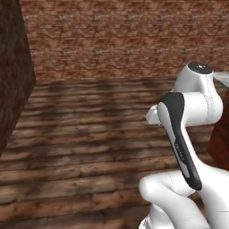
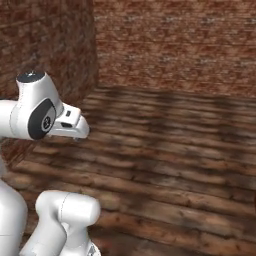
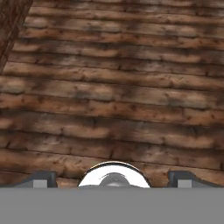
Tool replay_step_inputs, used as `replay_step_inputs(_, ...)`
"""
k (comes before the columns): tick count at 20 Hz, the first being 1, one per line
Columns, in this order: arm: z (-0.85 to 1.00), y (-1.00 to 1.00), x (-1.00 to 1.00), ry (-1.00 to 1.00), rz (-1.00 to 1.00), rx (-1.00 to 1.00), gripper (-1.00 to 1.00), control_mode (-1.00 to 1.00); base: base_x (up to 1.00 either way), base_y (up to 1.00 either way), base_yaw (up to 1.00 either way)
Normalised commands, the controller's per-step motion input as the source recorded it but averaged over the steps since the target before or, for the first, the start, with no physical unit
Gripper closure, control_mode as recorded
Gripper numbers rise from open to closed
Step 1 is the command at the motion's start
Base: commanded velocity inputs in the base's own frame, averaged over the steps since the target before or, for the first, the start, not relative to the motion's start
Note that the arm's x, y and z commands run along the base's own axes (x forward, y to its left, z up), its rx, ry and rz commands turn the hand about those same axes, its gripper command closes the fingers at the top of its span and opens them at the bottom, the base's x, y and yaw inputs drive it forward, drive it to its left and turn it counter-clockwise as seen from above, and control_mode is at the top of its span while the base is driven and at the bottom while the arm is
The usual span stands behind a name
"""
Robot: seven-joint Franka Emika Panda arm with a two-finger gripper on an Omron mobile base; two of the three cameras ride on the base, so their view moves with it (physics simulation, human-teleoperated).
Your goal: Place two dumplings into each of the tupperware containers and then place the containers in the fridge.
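Note:
The dumplings, the tupperware containers and the fridge are out of view. In the hand view my gripper (image 3: 113, 179) points down at a bare wooden plank floor (image 3: 113, 87). Its two dark fingertips (image 3: 41, 178) stand far apart with nothing between them, so it is open. My white arm (image 1: 188, 134) is folded up at the lower right of the left base view, and it rises at the lower left of the right base view (image 2: 40, 112).
A red brick wall (image 1: 116, 36) runs across the far side beyond the plank floor (image 2: 170, 150). A darker brick wall (image 2: 45, 40) closes the left side (image 1: 13, 71). A reddish-brown surface (image 1: 221, 143) shows at the right edge behind the arm.

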Motion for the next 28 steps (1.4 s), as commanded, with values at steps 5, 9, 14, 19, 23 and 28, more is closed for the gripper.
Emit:
replay_step_inputs(5, 0.00, 0.00, 0.00, 0.00, 0.00, 0.00, -1.00, 1.00, 1.00, 0.80, -0.43)
replay_step_inputs(9, 0.00, 0.00, 0.00, 0.00, 0.00, 0.00, -1.00, 1.00, 1.00, 0.80, -0.42)
replay_step_inputs(14, 0.00, 0.00, 0.00, 0.00, 0.00, 0.00, -1.00, 1.00, 1.00, 0.77, -0.38)
replay_step_inputs(19, 0.00, 0.00, 0.00, 0.00, 0.00, 0.00, -1.00, 1.00, 1.00, 0.74, -0.36)
replay_step_inputs(23, 0.00, 0.00, 0.00, 0.00, 0.00, 0.00, -1.00, 1.00, 1.00, 0.75, -0.37)
replay_step_inputs(28, 0.00, 0.00, 0.00, 0.00, 0.00, 0.00, -1.00, 1.00, 1.00, 0.72, -0.39)
